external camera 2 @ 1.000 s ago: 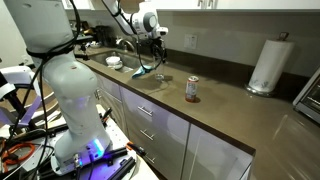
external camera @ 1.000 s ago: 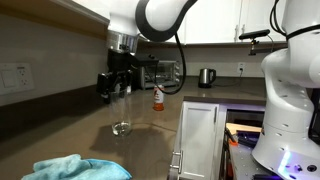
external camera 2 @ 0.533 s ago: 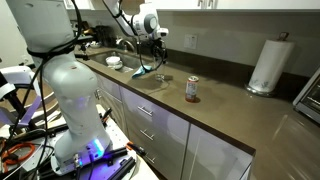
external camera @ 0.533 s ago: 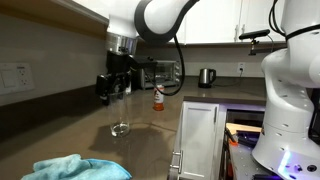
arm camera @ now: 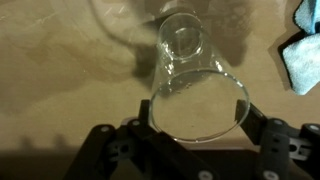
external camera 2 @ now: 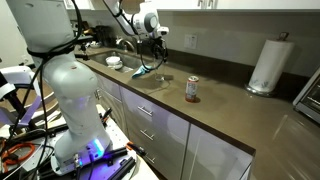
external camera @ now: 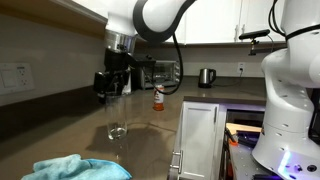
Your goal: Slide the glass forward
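The tool (external camera: 113,92) hangs over the bench (external camera: 150,135). Its 2 fingers (arm camera: 262,135) stand on either side of the rim of the glass (arm camera: 190,80). They are very close to the rim, but I cannot tell if they press it or are loose. The glass stands upright on the bench, directly under the tool. A blue cloth (external camera: 75,168) lies near, at one side of the tool.

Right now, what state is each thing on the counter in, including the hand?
hand: astride the rim of the glass; gripping or loose, cannot tell.
glass: upright, empty.
drink can: upright.
blue cloth: crumpled in a heap.
paper towel roll: standing upright.
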